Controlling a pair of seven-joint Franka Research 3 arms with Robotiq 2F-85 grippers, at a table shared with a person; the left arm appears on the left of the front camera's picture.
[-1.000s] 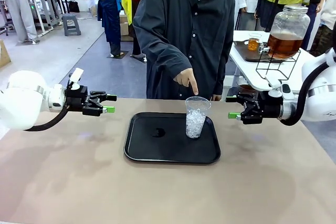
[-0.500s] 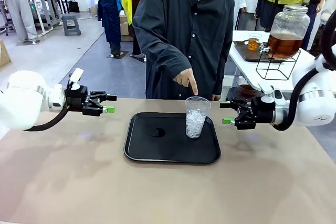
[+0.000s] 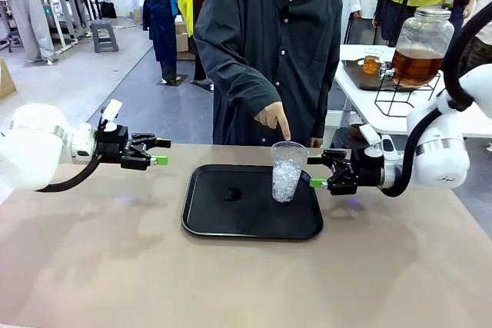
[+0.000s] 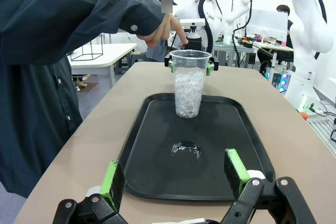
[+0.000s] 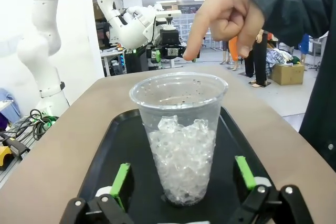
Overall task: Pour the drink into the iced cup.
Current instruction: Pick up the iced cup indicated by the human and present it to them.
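Two claws, both wide open, nothing held. Right claw (image 3: 315, 172) is level with the iced cup (image 3: 287, 172) and just beside it on the cup's right. Its fingers aim flat at the cup's side, with a small gap and no contact that I can see. Right wrist view: cup (image 5: 181, 135) sits dead centre ahead, between the lines of the green pads (image 5: 121, 179). Cup is upright, long axis vertical, rim wider than base, near the right edge of the black tray (image 3: 207, 220) on the desk (image 3: 115, 266). Left claw (image 3: 161, 151) hangs well apart, past the tray's left edge, so the right arm is nearer by far. Person's hand (image 3: 273, 117) points down at the rim from the far side. Drink (image 3: 415, 67): amber liquid in a big glass jar (image 3: 424, 28) on a white side table (image 3: 357, 105) behind the right arm — well apart from the cup; my read is that's the source. No readable brand, label or print on cup, jar or tray.
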